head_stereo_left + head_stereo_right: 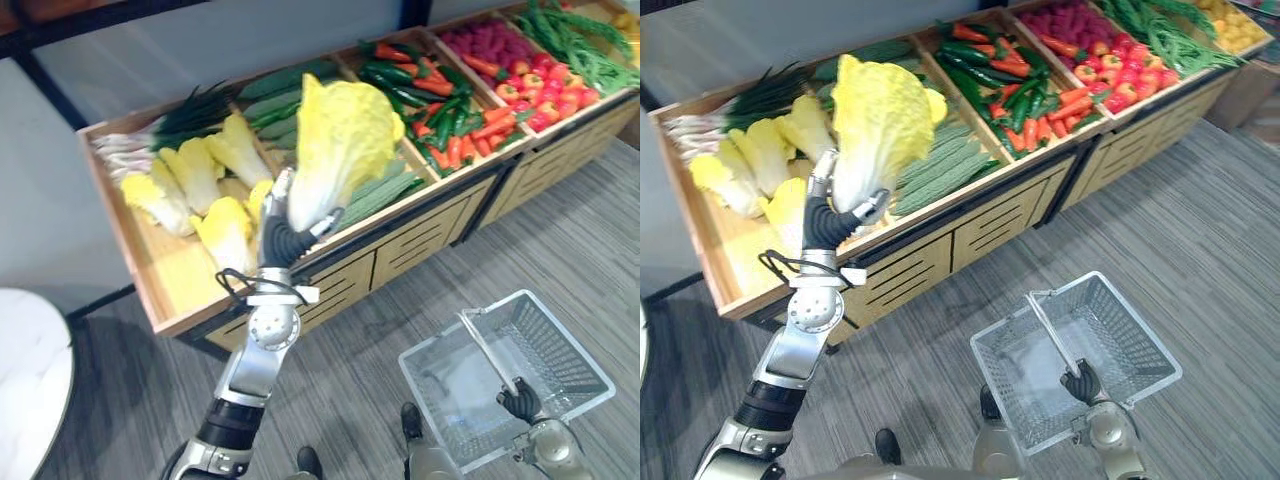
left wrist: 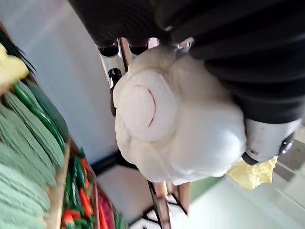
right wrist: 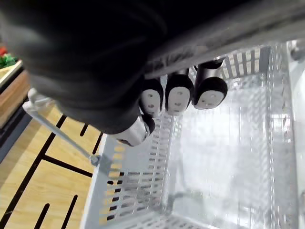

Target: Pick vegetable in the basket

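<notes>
One napa cabbage (image 1: 340,140), upright, white base clasped in the curled left hand (image 1: 285,238), high and left of the basket (image 1: 570,340), whose handle (image 1: 488,350) the right hand (image 1: 520,402) grips.

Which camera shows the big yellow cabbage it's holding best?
The right eye view: the whole cabbage, leaves to stalk, stands above the left hand gripping it. The left eye view shows much the same. The left wrist view catches its white cut base; the right wrist view looks into the basket.
</notes>
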You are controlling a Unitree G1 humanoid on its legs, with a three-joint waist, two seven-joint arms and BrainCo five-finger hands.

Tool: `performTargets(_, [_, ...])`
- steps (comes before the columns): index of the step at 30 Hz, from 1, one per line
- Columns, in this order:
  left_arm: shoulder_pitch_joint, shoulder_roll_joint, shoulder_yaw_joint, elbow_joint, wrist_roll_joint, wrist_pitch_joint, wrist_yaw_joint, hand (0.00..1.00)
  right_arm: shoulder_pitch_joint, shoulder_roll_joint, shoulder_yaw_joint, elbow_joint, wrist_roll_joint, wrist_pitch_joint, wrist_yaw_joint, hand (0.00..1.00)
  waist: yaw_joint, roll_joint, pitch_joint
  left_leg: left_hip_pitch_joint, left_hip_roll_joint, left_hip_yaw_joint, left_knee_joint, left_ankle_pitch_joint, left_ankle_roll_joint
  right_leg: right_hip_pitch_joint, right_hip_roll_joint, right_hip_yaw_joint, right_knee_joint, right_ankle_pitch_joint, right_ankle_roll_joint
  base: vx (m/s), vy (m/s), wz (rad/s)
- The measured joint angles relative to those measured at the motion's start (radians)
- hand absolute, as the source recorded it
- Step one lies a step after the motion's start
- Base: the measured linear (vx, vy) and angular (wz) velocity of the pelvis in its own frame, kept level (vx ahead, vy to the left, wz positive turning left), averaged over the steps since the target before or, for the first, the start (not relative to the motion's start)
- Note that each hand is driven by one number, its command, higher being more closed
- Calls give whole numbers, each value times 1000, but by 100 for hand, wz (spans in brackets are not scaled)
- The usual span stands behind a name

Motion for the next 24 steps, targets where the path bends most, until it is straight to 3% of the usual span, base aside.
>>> performTargets(5, [-4,36,-94,63,-1,-38,-60,100,-64,-109,134,-66,0,-2,75,100,-1,2,-9,67,3,150,30,-61,-14,0,33,143,0,8,10,51,-3,-87])
performTargets(13, [-13,88,-241,131,-11,-80,-139,100,-201,-140,277,-146,3,-10,104,100,2,2,-17,126,60,357,157,-175,-56,-2,112,315,4,19,11,50,-38,-74])
performTargets(24, [-52,166,-348,167,-74,-139,-219,100,-302,-281,417,-319,6,-35,122,100,1,9,-28,128,166,480,335,-273,-95,-9,179,374,17,19,10,17,-16,-26])
